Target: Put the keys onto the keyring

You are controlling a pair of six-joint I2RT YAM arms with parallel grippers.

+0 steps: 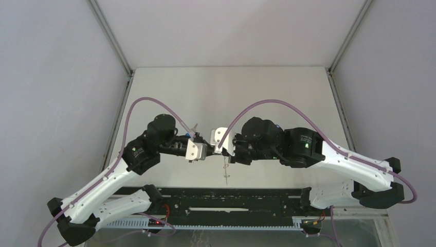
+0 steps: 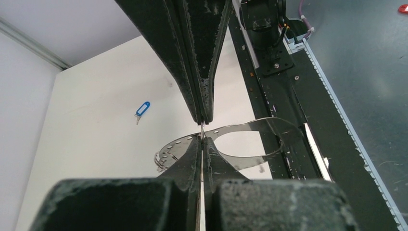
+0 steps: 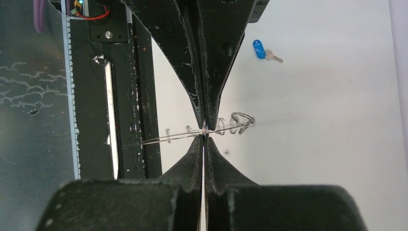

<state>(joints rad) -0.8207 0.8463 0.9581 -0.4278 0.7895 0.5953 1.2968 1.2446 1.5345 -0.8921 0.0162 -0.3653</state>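
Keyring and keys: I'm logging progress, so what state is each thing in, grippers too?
keyring: pinched by both grippers, no key seen on it
left gripper: shut on keyring
right gripper: shut on keyring
lighter-tagged key: loose on table
darker-tagged key: loose on table

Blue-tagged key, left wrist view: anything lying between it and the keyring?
Nothing visible: only white table shows between the blue-tagged key and the keyring. Left pincer and right pincer are both shut on the keyring, so neither is free to fetch it.

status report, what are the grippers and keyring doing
left gripper, right gripper both shut on keyring. blue-tagged key lying loose on table. nothing blocking.
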